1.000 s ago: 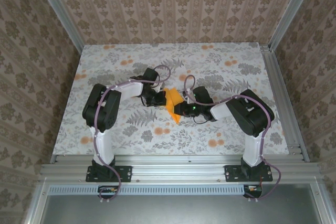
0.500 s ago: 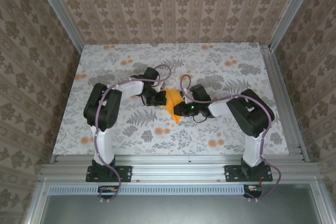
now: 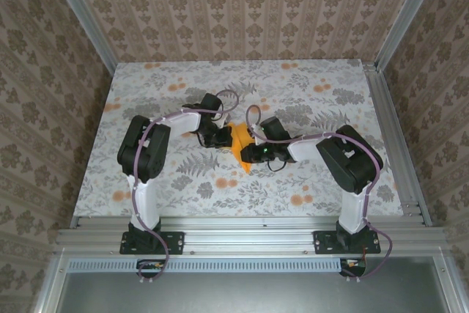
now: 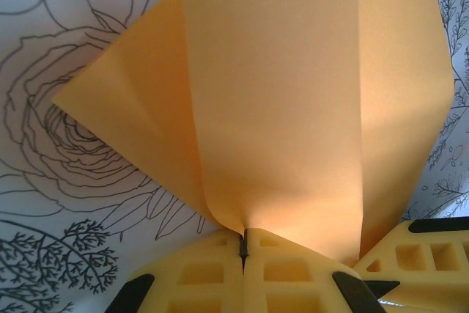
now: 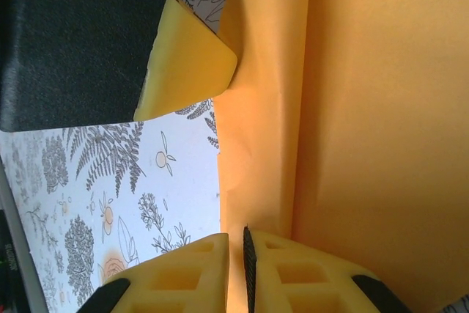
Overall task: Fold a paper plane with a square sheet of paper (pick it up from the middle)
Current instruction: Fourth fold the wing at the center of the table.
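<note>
1. 2 sets of jaws meet over the middle of the table (image 3: 330, 115).
2. Left jaws grip the folded orange paper (image 3: 237, 141) by 1 edge.
3. Right jaws grip its other side.

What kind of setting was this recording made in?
Probably a purpose-built robot test cell, not a home: an aluminium-profile frame runs along the near edge, patterned wallpaper-like panels wall in three sides, and a floral printed table cover lies under the folded bright-orange paper sheet.

Bright-orange sheet of paper (image 3: 238, 141), creased into overlapping layers, one pointed corner toward the near edge
</note>
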Controlling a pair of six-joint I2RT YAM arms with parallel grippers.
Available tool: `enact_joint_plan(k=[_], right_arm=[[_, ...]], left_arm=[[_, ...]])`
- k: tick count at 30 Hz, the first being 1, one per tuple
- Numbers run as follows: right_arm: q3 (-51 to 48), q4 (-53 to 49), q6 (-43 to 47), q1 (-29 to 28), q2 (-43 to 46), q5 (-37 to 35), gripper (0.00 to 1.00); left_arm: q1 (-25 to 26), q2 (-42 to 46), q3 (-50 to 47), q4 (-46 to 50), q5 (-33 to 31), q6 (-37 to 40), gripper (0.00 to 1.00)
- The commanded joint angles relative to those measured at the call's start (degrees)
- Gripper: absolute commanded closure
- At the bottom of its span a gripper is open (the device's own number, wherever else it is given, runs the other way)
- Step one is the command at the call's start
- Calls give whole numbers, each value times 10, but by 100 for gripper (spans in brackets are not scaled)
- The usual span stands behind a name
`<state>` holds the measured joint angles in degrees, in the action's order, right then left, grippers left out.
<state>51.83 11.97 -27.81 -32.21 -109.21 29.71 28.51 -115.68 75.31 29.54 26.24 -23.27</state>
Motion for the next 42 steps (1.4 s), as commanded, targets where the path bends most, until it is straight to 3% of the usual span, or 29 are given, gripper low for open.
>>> enact_joint_plan(k=[1, 11, 15, 20, 27, 31, 34, 38, 42], right_arm=[[-21, -135, 24, -12, -33, -65, 82], [-4, -170, 32, -19, -40, -93, 83], [-2, -175, 33, -19, -42, -97, 84], [-2, -179, 32, -19, -42, -101, 85], [-3, -176, 30, -19, -40, -99, 86], [-5, -178, 27, -19, -37, -99, 87], [-4, -178, 26, -19, -37, -97, 87], [-4, -176, 23, -19, -36, -93, 87], [-7, -170, 18, -19, -32, -89, 87]], left_arm=[[-9, -50, -3, -27, -63, 12, 98], [-9, -11, 27, -8, -37, 5, 89], [-9, 16, 49, 12, -45, 7, 78], [-10, 48, 70, 36, -55, 8, 72], [-1, 75, 63, 20, -19, -27, 73], [2, 113, 43, 17, -71, -33, 76], [-3, 107, 29, 3, -12, -50, 78], [5, 70, -18, -87, 80, -103, 84], [17, 39, -15, -96, 93, -106, 86]])
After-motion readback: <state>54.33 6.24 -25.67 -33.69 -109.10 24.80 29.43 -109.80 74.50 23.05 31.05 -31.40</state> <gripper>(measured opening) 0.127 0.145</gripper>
